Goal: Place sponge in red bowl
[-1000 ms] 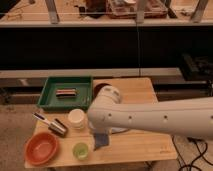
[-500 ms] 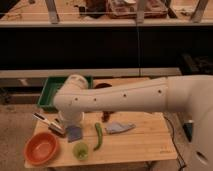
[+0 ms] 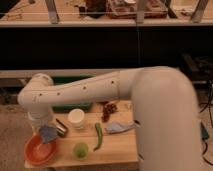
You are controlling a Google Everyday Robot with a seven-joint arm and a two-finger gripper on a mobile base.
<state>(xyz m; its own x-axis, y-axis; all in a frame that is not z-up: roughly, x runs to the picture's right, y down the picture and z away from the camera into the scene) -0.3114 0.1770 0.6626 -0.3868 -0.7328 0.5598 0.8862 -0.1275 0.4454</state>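
Note:
The red bowl (image 3: 37,150) sits at the front left corner of the wooden table (image 3: 117,150). My gripper (image 3: 46,129) is at the end of the white arm (image 3: 90,92) that sweeps across the view from the right. It is just above the bowl's back right rim, shut on the blue-grey sponge (image 3: 49,134). The sponge hangs over the bowl's rim, partly above its inside. The wrist hides most of the gripper.
A dark metallic tool (image 3: 61,128) lies right beside the sponge. A white cup (image 3: 76,119), a green pepper (image 3: 98,136), a small green cup (image 3: 80,150), dark grapes (image 3: 108,111) and a bluish packet (image 3: 120,127) lie on the table. A green tray (image 3: 75,107) is behind, mostly hidden.
The arm has swung left. The sponge has moved with the gripper from mid-table to over the red bowl's rim.

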